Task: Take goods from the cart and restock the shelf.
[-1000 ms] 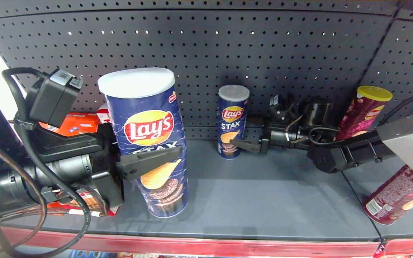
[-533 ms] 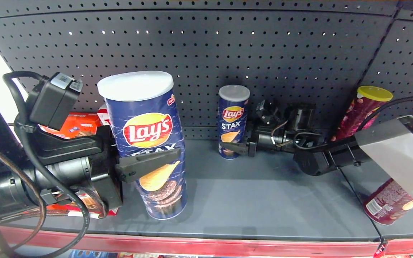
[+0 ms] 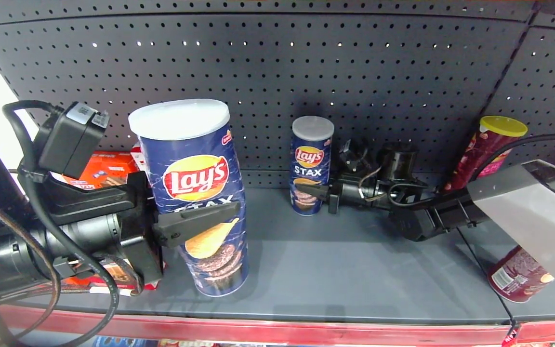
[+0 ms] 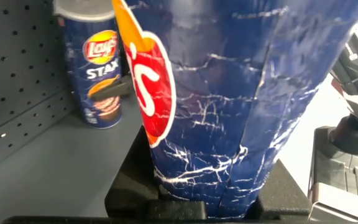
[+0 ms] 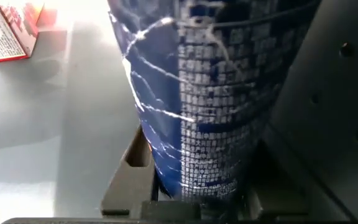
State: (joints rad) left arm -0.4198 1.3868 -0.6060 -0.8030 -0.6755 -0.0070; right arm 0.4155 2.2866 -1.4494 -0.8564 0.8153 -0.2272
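A large blue chip can (image 3: 188,193) with a white lid stands upright at the shelf's front left, and my left gripper (image 3: 195,214) is shut on its middle. The can's base is at the shelf surface. The same can (image 4: 229,93) looms close in the left wrist view. A second blue chip can (image 3: 311,164) stands at the back of the shelf against the pegboard, leaning slightly. My right gripper (image 3: 309,189) is shut on its lower half, coming in from the right. In the right wrist view that can (image 5: 210,93) sits deep between the jaws.
Orange and red boxes (image 3: 97,168) lie behind my left gripper. A magenta can with a yellow lid (image 3: 492,144) stands at the back right, and another magenta can (image 3: 518,274) stands at the front right. The grey shelf (image 3: 354,270) has a red front edge (image 3: 258,331).
My right gripper has moved left, further around the back can, which now leans a little. My left gripper has lowered the large can slightly.
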